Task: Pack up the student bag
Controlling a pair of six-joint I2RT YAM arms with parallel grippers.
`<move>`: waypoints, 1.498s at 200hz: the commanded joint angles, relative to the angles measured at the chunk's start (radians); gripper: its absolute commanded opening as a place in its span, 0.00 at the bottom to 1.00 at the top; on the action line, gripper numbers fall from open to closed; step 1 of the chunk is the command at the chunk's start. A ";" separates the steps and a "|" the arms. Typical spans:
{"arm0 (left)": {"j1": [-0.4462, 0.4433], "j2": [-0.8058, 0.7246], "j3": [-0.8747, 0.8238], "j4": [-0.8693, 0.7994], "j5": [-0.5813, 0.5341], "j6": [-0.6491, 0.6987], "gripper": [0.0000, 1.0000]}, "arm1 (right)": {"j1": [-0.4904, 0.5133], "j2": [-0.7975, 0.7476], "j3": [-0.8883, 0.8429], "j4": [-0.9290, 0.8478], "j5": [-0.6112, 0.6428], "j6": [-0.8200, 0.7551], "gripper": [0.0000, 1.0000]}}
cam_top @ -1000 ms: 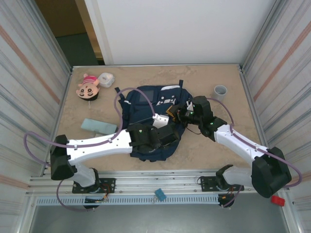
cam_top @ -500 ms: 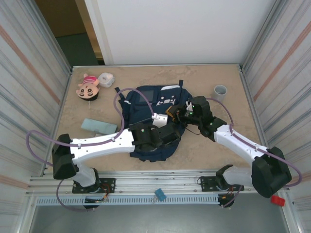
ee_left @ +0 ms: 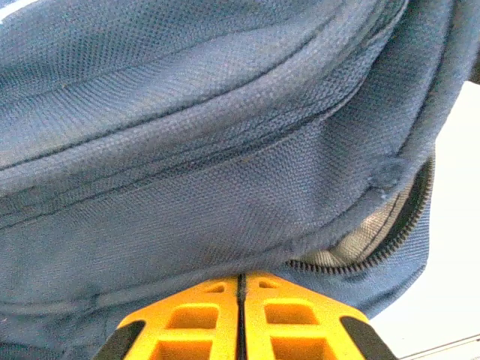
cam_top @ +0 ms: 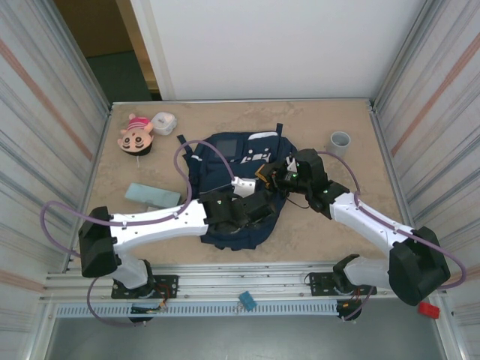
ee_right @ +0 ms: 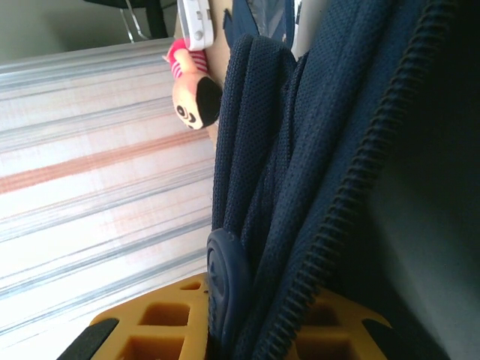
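Student bag (cam_top: 217,169) part-unzipped, contents hidden; L tool (ee_left: 241,279) together at fabric; R tool (ee_right: 240,322) clamped on bag edge.

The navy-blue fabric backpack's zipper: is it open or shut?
Open, at least partly: the zipper teeth of the navy-blue fabric backpack gape, showing grey lining inside.

A pink-hatted doll (cam_top: 136,134) lies at the upper left of the tan surface (cam_top: 315,120), with a small white case (cam_top: 163,123) just beside it on the right. A flat teal box (cam_top: 153,196) lies at the left, lower down. A grey cup (cam_top: 340,140) stands upright at the upper right. In the right wrist view the doll (ee_right: 193,94) appears at the upper middle, just below the white case (ee_right: 196,22).
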 commanded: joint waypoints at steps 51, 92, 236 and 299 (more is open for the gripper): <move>0.025 -0.084 -0.079 -0.022 -0.022 -0.028 0.00 | -0.031 -0.049 0.073 0.022 -0.047 -0.050 0.02; 0.044 -0.149 -0.119 -0.085 -0.044 -0.029 0.00 | -0.066 -0.062 0.088 -0.007 -0.073 -0.069 0.02; 0.032 -0.295 -0.242 0.184 0.059 0.093 0.49 | -0.057 -0.009 0.156 -0.021 -0.114 -0.080 0.03; 0.031 -0.191 -0.179 0.157 0.039 0.067 0.48 | -0.042 -0.015 0.164 -0.022 -0.115 -0.077 0.03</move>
